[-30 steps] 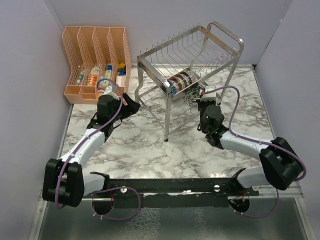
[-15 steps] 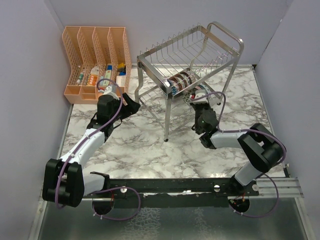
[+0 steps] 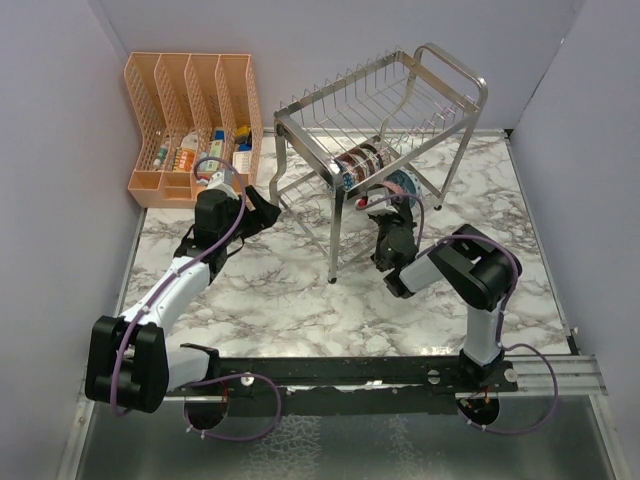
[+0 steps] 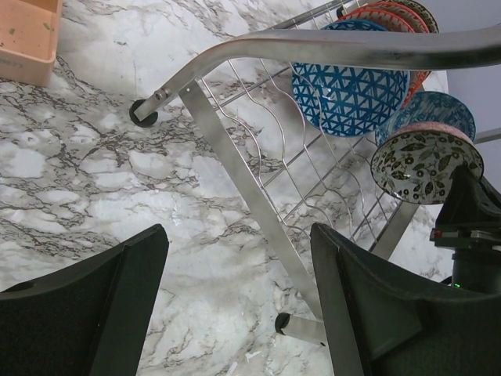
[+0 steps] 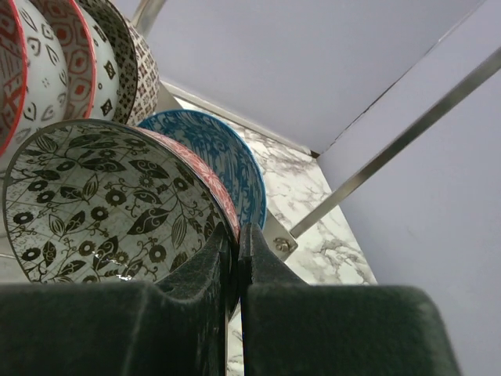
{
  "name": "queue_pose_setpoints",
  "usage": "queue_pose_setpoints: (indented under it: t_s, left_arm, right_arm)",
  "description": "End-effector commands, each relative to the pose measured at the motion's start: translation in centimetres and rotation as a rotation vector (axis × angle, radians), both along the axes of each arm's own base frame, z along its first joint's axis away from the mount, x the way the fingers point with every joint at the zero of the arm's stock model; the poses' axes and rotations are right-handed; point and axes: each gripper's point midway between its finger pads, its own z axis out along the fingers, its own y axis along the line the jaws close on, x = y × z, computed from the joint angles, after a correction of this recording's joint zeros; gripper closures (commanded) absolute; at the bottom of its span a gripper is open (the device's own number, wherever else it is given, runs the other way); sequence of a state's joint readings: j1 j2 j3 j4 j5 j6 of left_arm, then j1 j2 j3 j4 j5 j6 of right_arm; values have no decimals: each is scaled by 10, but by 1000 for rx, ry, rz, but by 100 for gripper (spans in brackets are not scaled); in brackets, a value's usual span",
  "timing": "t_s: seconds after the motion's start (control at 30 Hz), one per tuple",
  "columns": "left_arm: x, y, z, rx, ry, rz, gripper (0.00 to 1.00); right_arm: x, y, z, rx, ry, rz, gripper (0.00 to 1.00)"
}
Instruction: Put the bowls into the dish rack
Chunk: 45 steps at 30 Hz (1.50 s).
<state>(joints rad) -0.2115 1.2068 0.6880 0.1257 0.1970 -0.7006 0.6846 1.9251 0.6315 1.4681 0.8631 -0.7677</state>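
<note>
At the lower tier of the dish rack [image 4: 329, 45], I have my right gripper [image 5: 237, 235] clamped on the rim of the leaf-patterned bowl [image 5: 102, 204], apparently just beside the racked bowls [image 5: 70, 55], while my left gripper [image 4: 239, 235] hangs spread wide.

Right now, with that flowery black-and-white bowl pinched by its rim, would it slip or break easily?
Likely stiff and breakable: the floral bowl looks like glazed ceramic. Its glossy glaze may be slippery, and the right pincer grips only the thin rim, so it could swivel. Round, it might roll if dropped on edge.
</note>
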Motion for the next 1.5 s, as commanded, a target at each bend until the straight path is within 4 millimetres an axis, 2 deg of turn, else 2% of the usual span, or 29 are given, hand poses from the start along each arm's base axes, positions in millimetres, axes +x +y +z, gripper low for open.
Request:
queue_pose_setpoints:
  t_s: [0.0,0.27,0.6,0.73,0.8,0.93,1.07,1.47]
  left_arm:
    - [5,0,4,2,-28,1,24]
    - [4,0,4,2,-32,0,24]
    - [4,0,5,4,-35,-3,24]
    - [4,1,6,5,-39,1,24]
    - [4,1,6,4,-37,1,24]
    - [4,1,7,4,-40,1,24]
    - [4,0,7,1,-42,-2,24]
    - [0,1,15,-5,-65,-3,24]
  right_arm:
    - [-4,-4,47,145,-219,-44,99]
    - [3,-1,35,91,-189,-83,99]
    - [12,2,46,34,-201,-107,99]
    - [14,2,42,28,-198,-104,98]
    - [13,1,39,26,-189,-104,92]
    - [8,-2,31,21,-169,-103,71]
    - [5,-3,36,46,-179,-105,57]
    - [1,-9,72,134,-225,-119,57]
